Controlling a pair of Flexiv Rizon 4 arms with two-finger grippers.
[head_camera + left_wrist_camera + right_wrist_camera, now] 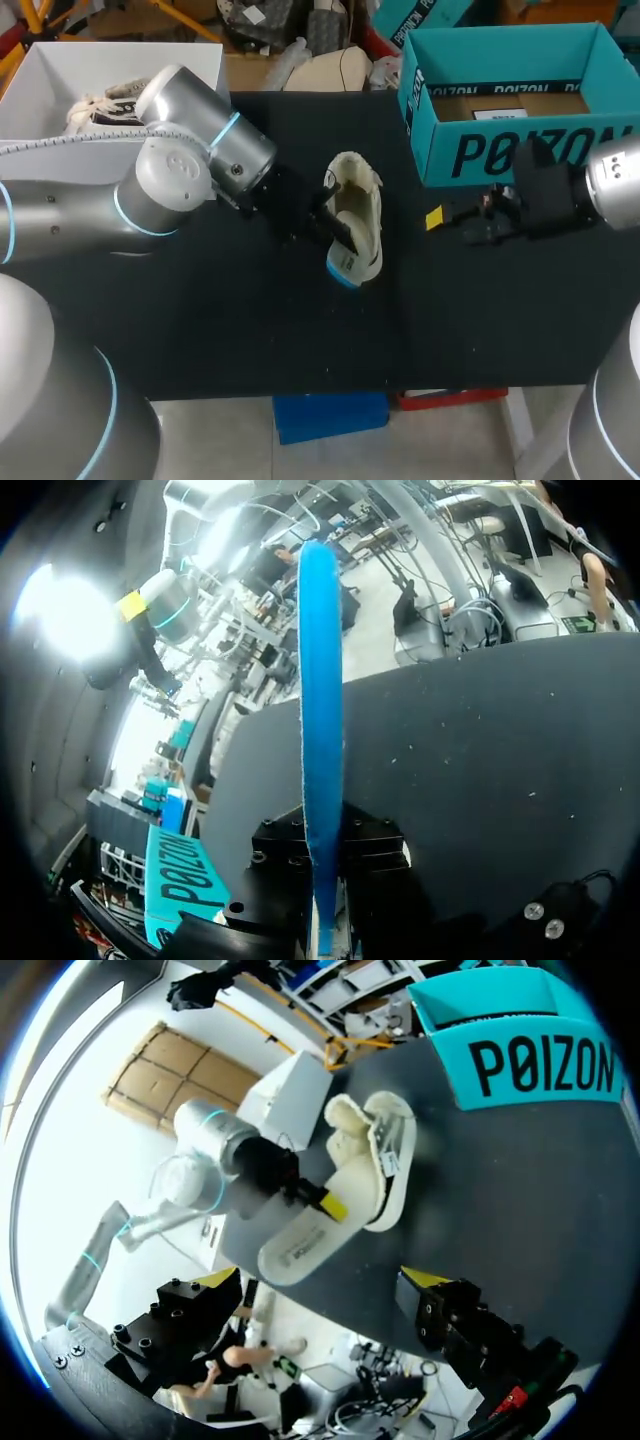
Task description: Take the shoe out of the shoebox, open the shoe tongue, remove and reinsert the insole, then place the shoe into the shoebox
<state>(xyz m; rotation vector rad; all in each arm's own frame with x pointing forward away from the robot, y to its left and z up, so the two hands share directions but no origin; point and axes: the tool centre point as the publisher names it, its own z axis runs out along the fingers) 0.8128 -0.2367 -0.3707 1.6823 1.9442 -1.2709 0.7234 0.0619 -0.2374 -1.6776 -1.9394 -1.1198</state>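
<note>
Shoe [358, 205] upright mid-table, teal shoebox [510, 110] behind, to R. L gripper [328, 1202] clamped on insole [321, 700] beside shoe. R gripper [320, 1278] open, empty. Black tabletop [200, 330].

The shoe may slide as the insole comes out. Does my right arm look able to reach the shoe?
Probably yes: right gripper sits open beside the shoe, bare table between; left gripper holds the insole.

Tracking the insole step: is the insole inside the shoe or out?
Out: the left gripper holds the insole beside the shoe, its length showing outside it.
</note>
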